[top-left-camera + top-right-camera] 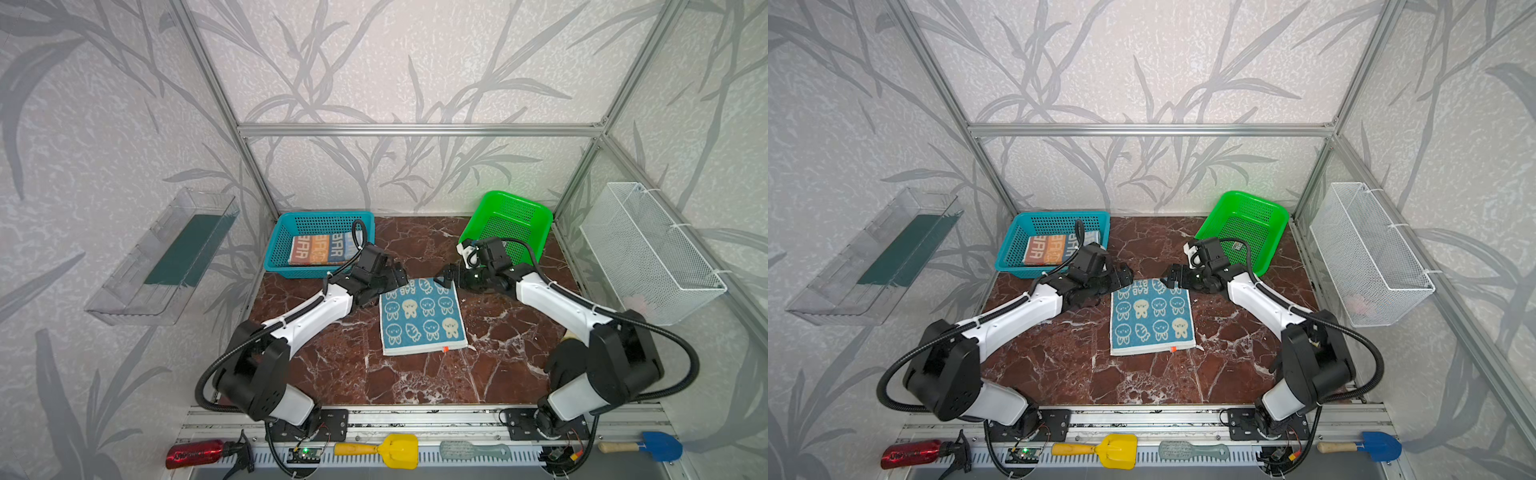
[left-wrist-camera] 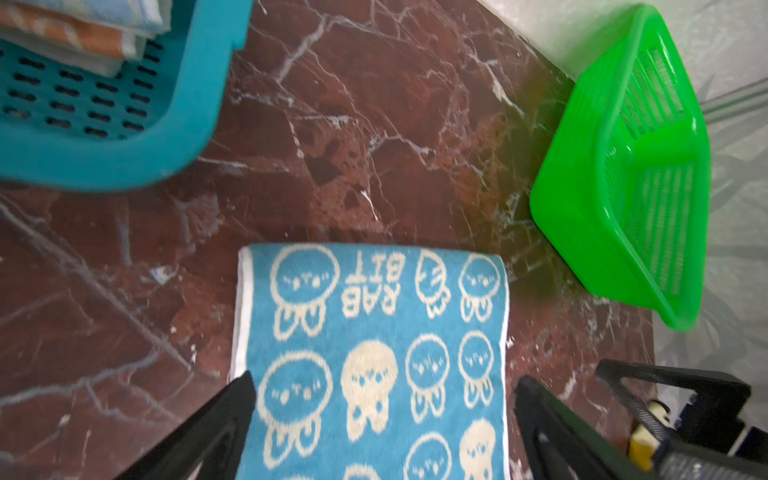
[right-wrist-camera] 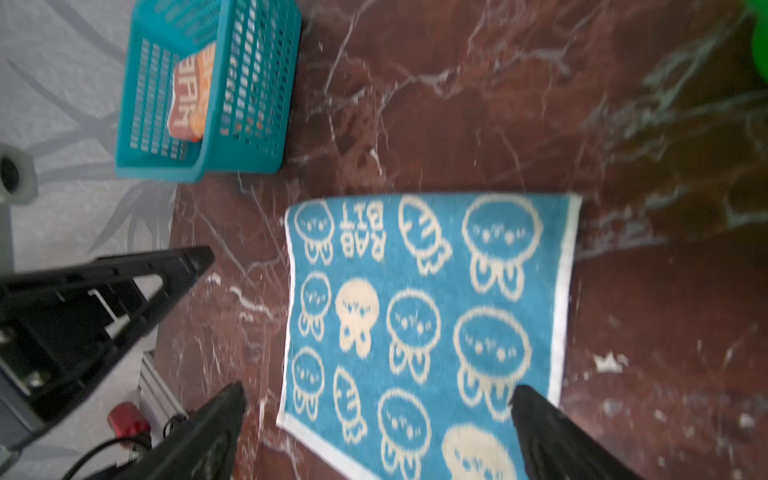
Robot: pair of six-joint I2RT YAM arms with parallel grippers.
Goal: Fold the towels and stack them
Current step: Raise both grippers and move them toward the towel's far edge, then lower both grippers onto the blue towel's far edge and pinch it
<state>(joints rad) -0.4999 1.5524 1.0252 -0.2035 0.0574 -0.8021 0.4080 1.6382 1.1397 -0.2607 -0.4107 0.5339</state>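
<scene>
The blue towel point(image 1: 422, 318) lies flat on the desk point(image 1: 353, 374), its far edge running between the two sets of fingers and the rest stretching away from them toward the arm bases. Left fingers point(image 1: 397, 275) and right fingers point(image 1: 444, 279) are both spread wide and pinch nothing, each poised by one far corner. The near edge looks doubled, so I judge one fold done; the step in hand seems to be taking the far corners for the next fold. That calls for both to drop together and pinch every layer. The striped towel point(image 1: 320, 249) sits folded in the teal basket point(image 1: 324, 215) just beyond the left fingers; the green basket point(image 1: 507, 195) behind the right fingers shows no cloth

In both top views the fingers cover the far corners, so contact is unclear. Both wrist views are only slightly blurred. What lies under the striped towel I cannot tell, and no orange towel is plainly seen
</scene>
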